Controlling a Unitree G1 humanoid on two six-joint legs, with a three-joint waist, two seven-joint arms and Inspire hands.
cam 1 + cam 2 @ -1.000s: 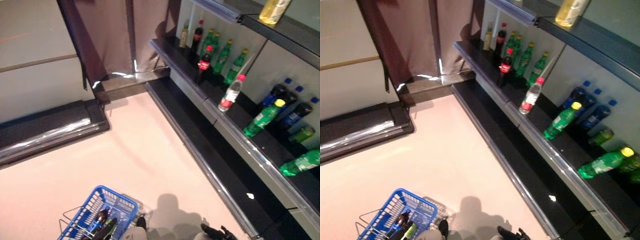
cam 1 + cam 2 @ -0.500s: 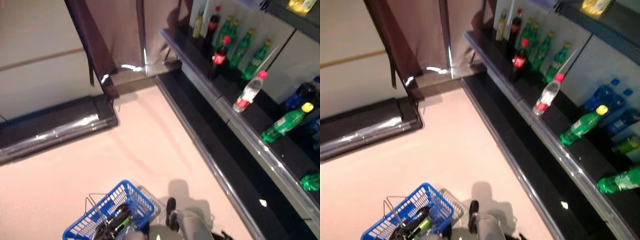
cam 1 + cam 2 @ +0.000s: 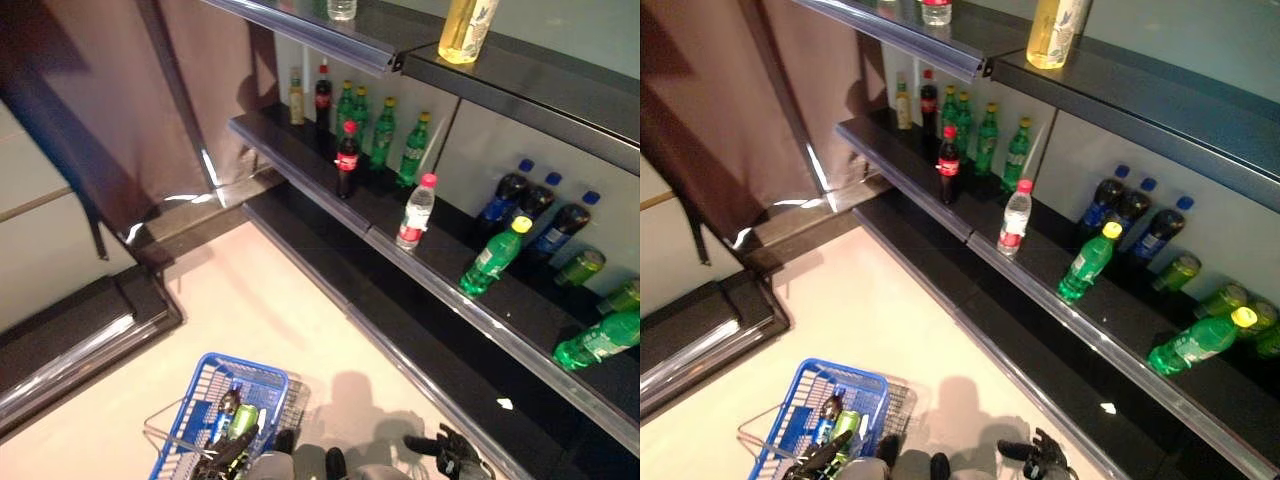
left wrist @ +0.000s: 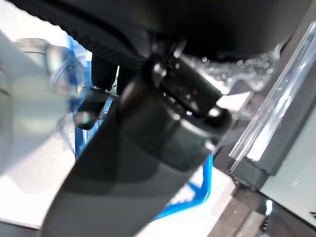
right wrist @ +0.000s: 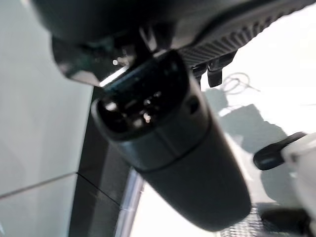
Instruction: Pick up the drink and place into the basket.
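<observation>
The blue basket (image 3: 202,402) hangs low at the left, off the pale floor. My left hand (image 3: 228,458) is shut on its thin wire handles (image 3: 163,440). A green drink (image 3: 242,420) and a dark bottle (image 3: 228,402) lie in it. The basket also shows in the left wrist view (image 4: 200,183) past my left hand (image 4: 148,148). My right hand (image 3: 450,455) is low at the right, open and empty, near the bottom shelf ledge. On the middle shelf stand a cola bottle (image 3: 347,160), a clear red-capped bottle (image 3: 415,212) and a tilted green yellow-capped bottle (image 3: 492,258).
Green bottles (image 3: 384,132) stand at the shelf's back, dark blue-capped bottles (image 3: 518,195) further right, more green ones (image 3: 600,340) at the far right. A yellow bottle (image 3: 466,26) stands on the top shelf. A low black ledge (image 3: 420,345) runs under the shelves. A brown curtain (image 3: 120,90) and a dark platform (image 3: 70,335) lie left.
The whole picture has shifted: the camera has swung up toward the shelves. The basket still hangs low at the left. My right hand shows more fully at the bottom.
</observation>
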